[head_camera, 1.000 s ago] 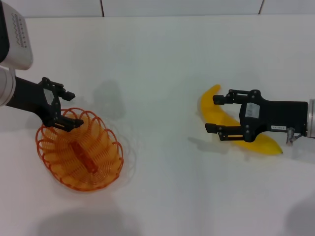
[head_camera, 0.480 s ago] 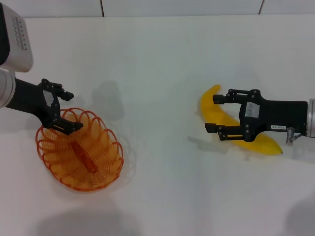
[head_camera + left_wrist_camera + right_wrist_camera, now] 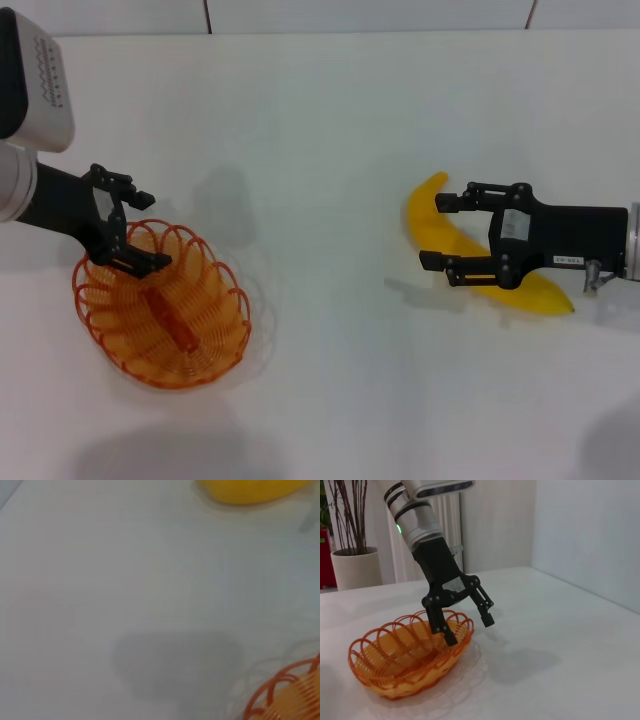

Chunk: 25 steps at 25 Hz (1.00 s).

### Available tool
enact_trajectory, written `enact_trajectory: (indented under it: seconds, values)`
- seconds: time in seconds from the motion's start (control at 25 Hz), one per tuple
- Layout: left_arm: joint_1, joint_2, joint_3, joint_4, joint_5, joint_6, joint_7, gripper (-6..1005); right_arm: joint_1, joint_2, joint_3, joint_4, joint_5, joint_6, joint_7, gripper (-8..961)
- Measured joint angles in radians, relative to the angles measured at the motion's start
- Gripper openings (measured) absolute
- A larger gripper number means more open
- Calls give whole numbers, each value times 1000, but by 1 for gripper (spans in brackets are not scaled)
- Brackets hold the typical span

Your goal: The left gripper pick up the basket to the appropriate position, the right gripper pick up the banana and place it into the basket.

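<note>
- Since the earlier frames the left end effector has crept slightly right and lower along the far rim of the basket; the basket itself and everything on the right look unchanged.
- Its fingers stand wide apart, straddling the scalloped rim — one inside the bowl, one outside — not yet pinching the wire.
- On the right, the right end effector hovers open over the banana, which lies on the tabletop, well apart from the basket.
- Judging by this, the basket grasp is the step in hand.
- Next the left fingers need to close on the rim before any lift — a thin, springy wire that could slip.
</note>
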Motion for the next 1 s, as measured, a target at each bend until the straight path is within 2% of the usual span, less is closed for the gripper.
enact_trajectory:
  seconds: [0.64, 0.84, 1.0]
  values:
    - [1, 1, 2, 3, -5, -2, -20, 656, -1, -1, 0, 0, 0, 0, 0, 741]
    - [-1, 1, 3, 3, -9, -3, -23, 424, -2, -2, 2, 0, 0, 1, 0, 739]
    - [-2, 2, 3, 2, -6, -3, -23, 352, -2, -1, 1, 0, 0, 1, 0, 738]
